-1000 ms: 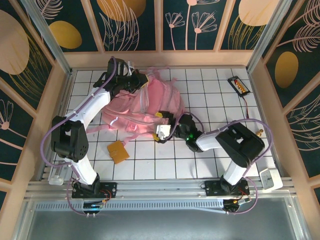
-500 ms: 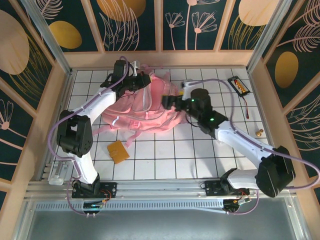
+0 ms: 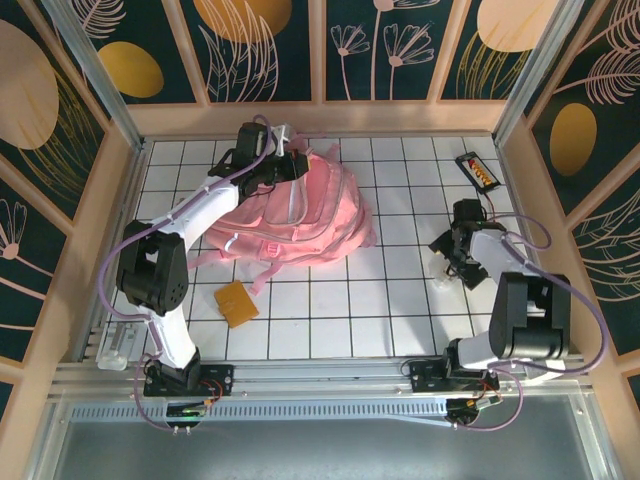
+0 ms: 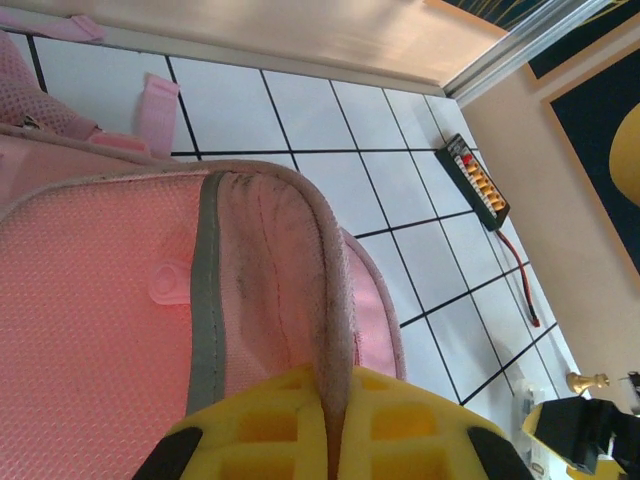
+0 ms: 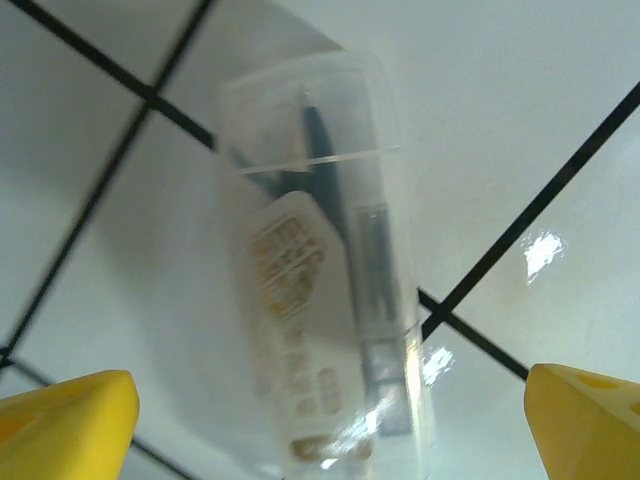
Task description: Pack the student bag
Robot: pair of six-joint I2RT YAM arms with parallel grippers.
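Your left gripper [image 3: 287, 166] sits at the far top edge of the student bag [image 3: 300, 215], clamped tight on a fold of its pink rim with grey piping. In the left wrist view the yellow fingers [image 4: 250, 430] squeeze that fold between them. The bag lies flat on the white gridded table [image 3: 400, 310], in the far-left part, with its straps trailing toward the near left. Your right gripper [image 3: 447, 262] is well apart from the bag on the right side of the table and points down. Its jaws are spread wide, one yellow tip on either side of a clear plastic case [image 5: 320, 300] lying on the tiles, and neither tip touches it. The case holds dark pen-like items and a printed label, too blurred to read. An orange flat piece [image 3: 235, 303] lies near the bag's straps. A black strip [image 3: 477, 170] with a red wire lies at the far right, and a small gold piece [image 4: 587, 381] stands near the right wall.
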